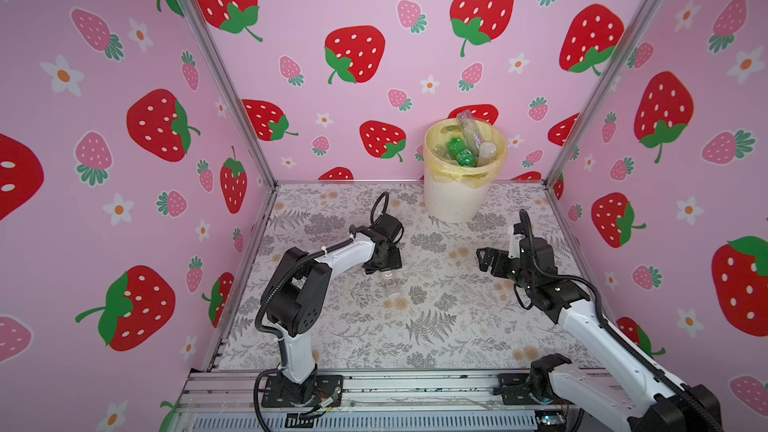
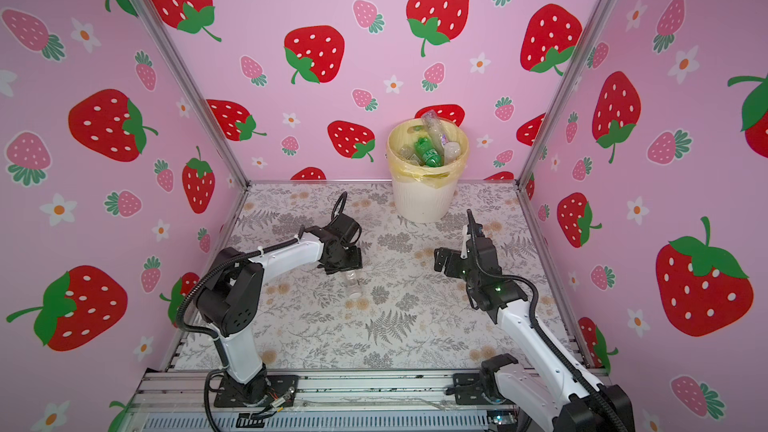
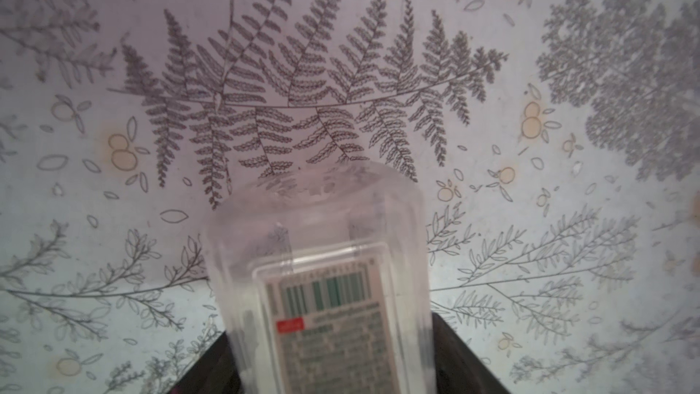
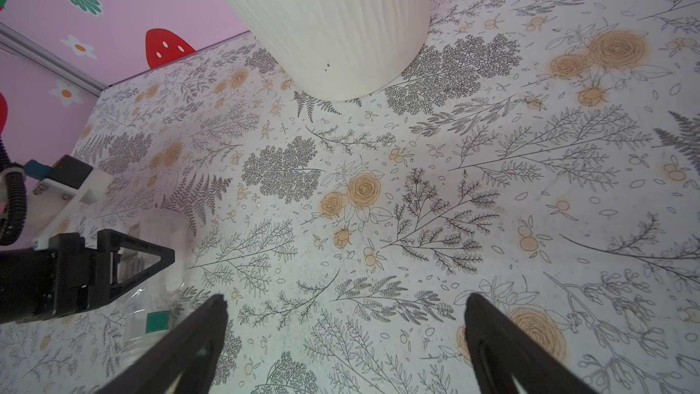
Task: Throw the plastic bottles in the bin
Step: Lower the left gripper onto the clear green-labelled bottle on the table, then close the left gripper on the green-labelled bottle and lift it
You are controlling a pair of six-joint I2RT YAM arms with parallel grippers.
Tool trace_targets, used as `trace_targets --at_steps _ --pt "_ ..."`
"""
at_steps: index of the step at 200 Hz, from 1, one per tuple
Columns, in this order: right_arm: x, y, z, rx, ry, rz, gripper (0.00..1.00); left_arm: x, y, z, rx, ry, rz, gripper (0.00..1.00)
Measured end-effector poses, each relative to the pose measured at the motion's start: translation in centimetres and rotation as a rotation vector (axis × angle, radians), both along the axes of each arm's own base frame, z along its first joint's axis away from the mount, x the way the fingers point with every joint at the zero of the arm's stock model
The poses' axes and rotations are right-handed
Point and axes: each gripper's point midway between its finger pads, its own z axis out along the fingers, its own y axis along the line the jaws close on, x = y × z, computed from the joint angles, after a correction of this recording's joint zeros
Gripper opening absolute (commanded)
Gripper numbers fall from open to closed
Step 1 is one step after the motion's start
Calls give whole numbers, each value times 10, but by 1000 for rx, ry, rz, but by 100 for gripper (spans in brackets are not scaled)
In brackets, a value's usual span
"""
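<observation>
Bottles fill the round cream-white ribbed plastic bin (image 1: 451, 201), which stands at the back of the table by the pink wall with red strawberries (image 1: 353, 14), a bit to the right in both top views; a see-through yellow bag (image 1: 457, 174) folds over its rim; inside it a green plastic bottle (image 1: 459, 151) lies among clear ones, and one tall clear bottle (image 1: 468, 126) sticks up above the rim. One small clear plastic bottle (image 1: 391, 285) is not in the bin; it lies on its side near the middle of the table, well apart from the bin, on the white table cover with grey leaves and orange flowers (image 1: 436, 317). The left gripper (image 1: 384, 271) is down over this bottle; in the left wrist view the bottle (image 3: 322, 259) sits between its two dark fingers (image 3: 458, 358), which are closing on it, and a white label with a bar code (image 3: 325, 316) faces up. The right gripper (image 1: 481, 260) hangs over the table on the right, near the bin but not touching it; in the right wrist view its fingers are wide apart (image 4: 346, 299), with only the flowery cover showing between them.
</observation>
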Motion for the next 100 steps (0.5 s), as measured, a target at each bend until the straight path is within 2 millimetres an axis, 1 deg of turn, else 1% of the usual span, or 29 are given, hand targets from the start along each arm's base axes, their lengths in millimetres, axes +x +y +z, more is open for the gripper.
trace_targets --at_steps 11,40,65,72,85,100 --pt "0 0 0 0 0 0 99 0 0 0 -1 -2 -2 61" --pt "0 0 0 0 0 -1 99 0 0 0 -1 -2 -3 61" --pt "0 0 0 1 -1 -1 99 3 -3 6 -20 -8 -11 59" --pt "0 0 0 1 -1 -1 99 4 -5 10 -35 -13 -14 57" --pt "0 -1 1 -1 -2 -3 99 5 -10 23 -80 -32 -35 56" --pt "1 -2 0 -6 -4 -9 99 10 -22 46 -163 -73 -73 56"
